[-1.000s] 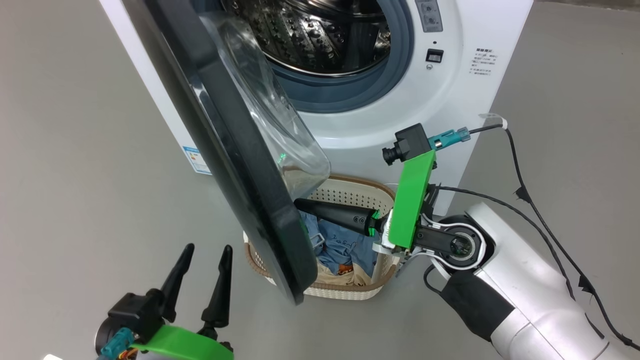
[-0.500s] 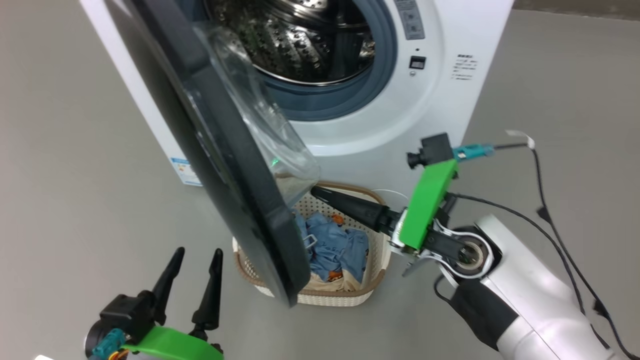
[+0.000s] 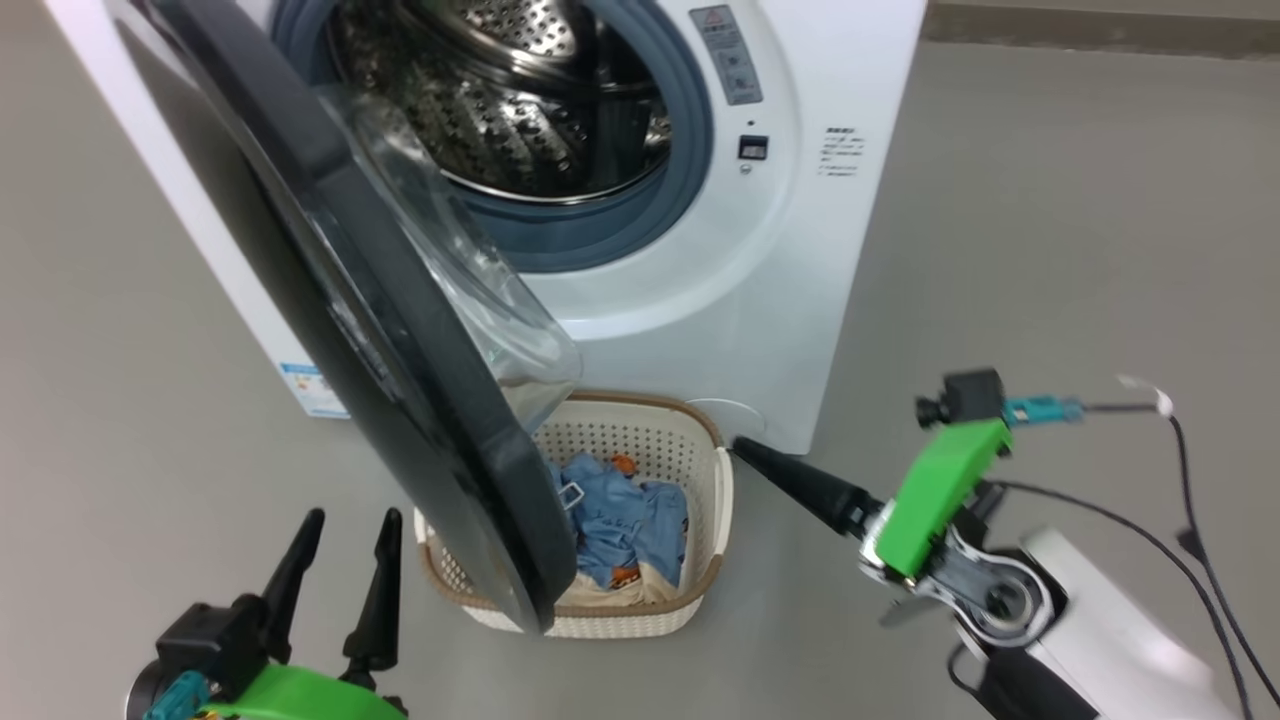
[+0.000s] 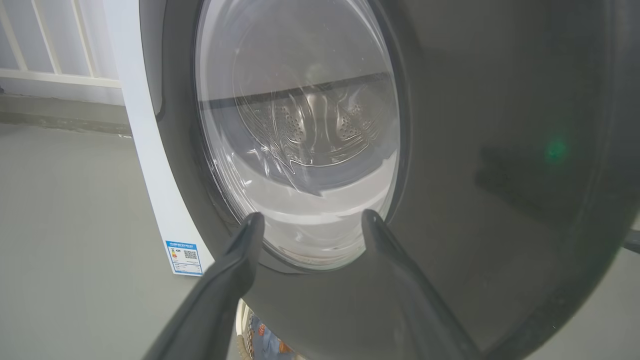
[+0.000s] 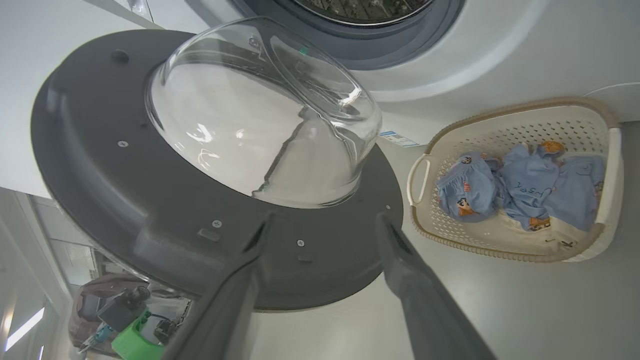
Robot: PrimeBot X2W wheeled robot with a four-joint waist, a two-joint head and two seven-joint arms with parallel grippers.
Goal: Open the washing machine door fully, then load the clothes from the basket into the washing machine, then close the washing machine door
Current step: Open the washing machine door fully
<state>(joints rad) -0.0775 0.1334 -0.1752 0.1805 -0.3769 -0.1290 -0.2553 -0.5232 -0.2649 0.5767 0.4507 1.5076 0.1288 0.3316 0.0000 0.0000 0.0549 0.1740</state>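
Observation:
The white washing machine (image 3: 720, 300) stands with its door (image 3: 400, 380) swung out towards me, edge-on, the glass bowl (image 3: 470, 290) facing the steel drum (image 3: 500, 110). Below the door sits the cream basket (image 3: 640, 445) holding light blue printed clothes (image 3: 620, 520) over a cream piece. My right gripper (image 3: 790, 480) is just right of the basket's rim, fingers apart and empty; its wrist view shows the gripper (image 5: 325, 220) facing the door's inner side (image 5: 125, 190), with the basket (image 5: 525, 125) and clothes (image 5: 525, 187) to the right. My left gripper (image 3: 345, 560) is open, left of the door; its wrist view shows the gripper (image 4: 312, 217) before the door's glossy outer face (image 4: 475, 150).
Grey floor surrounds the machine. A blue label (image 3: 310, 385) marks the machine's lower left front. Black cables (image 3: 1190, 480) trail from my right arm. The door's lower edge overhangs the basket's left half. A white railing (image 4: 50, 50) stands behind the machine.
My right gripper has drawn back from over the basket to its right side. The head camera has shifted, sliding the scene left and down. The left gripper holds its place.

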